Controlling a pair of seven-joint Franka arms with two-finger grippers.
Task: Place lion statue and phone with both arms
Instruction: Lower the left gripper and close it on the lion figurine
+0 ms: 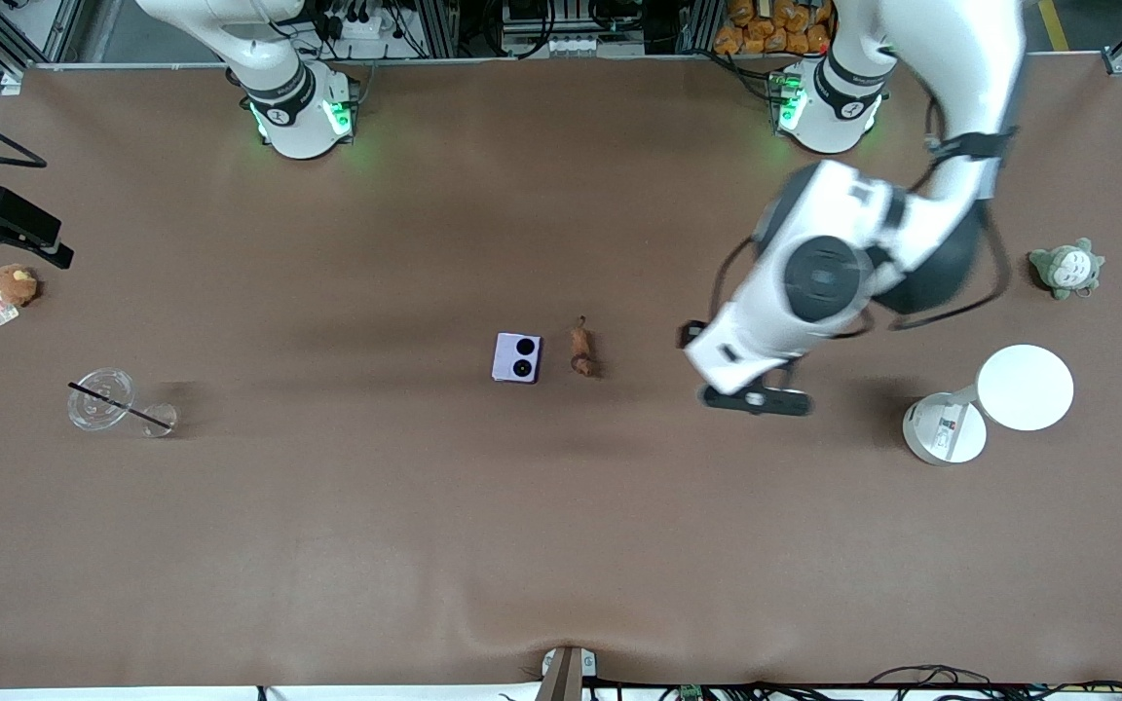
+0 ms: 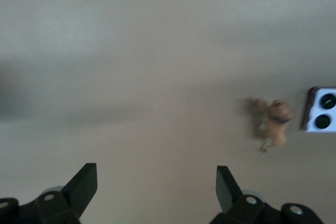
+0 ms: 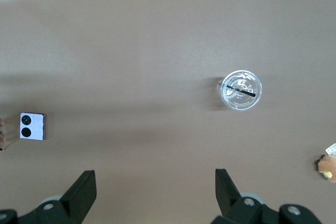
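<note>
The lion statue (image 1: 581,350), a tiny reddish-brown figurine, lies at the table's middle. The pale lavender phone (image 1: 517,357) lies beside it, toward the right arm's end, a small gap between them. My left gripper (image 1: 754,399) hangs over bare table toward the left arm's end from the lion. In the left wrist view it (image 2: 156,177) is open and empty, with the lion (image 2: 276,123) and phone (image 2: 321,110) off to one side. My right gripper (image 3: 156,182) is open and empty, high over the table; its view shows the phone (image 3: 32,126). It is at the left edge of the front view.
A clear plastic cup with a black straw (image 1: 101,399) and a brown plush toy (image 1: 14,284) sit toward the right arm's end. A grey-green plush (image 1: 1066,268) and a white round-topped stand (image 1: 990,404) sit toward the left arm's end.
</note>
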